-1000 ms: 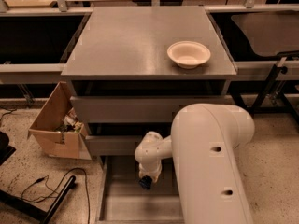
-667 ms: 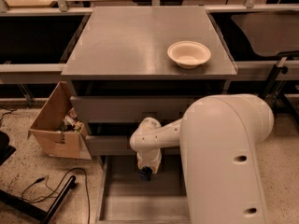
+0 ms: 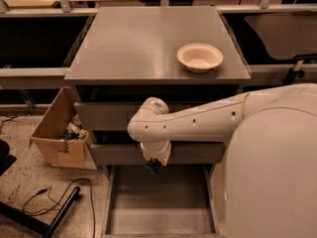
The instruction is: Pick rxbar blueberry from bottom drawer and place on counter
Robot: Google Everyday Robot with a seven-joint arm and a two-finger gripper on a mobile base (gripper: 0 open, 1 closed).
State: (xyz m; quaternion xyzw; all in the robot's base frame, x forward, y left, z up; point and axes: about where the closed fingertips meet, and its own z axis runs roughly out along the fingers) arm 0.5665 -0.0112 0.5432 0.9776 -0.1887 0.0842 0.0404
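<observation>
The bottom drawer (image 3: 158, 205) is pulled open at the foot of the cabinet, and its grey floor shows bare. My gripper (image 3: 153, 166) points down just above the drawer's back part, in front of the middle drawer front. It is shut on a small dark blue thing, the rxbar blueberry (image 3: 152, 168), of which only a tip shows below the fingers. The counter (image 3: 138, 43) is the grey top of the cabinet, well above the gripper.
A white bowl (image 3: 200, 57) stands on the counter's right front part. Two closed drawer fronts (image 3: 106, 115) sit above the open drawer. An open cardboard box (image 3: 58, 133) with clutter stands on the floor at the left, with cables (image 3: 49, 200) beside it. My white arm (image 3: 267, 152) fills the right.
The gripper has risen out of the bottom drawer with the dark bar in it, and the arm has stretched out leftward across the drawer fronts.
</observation>
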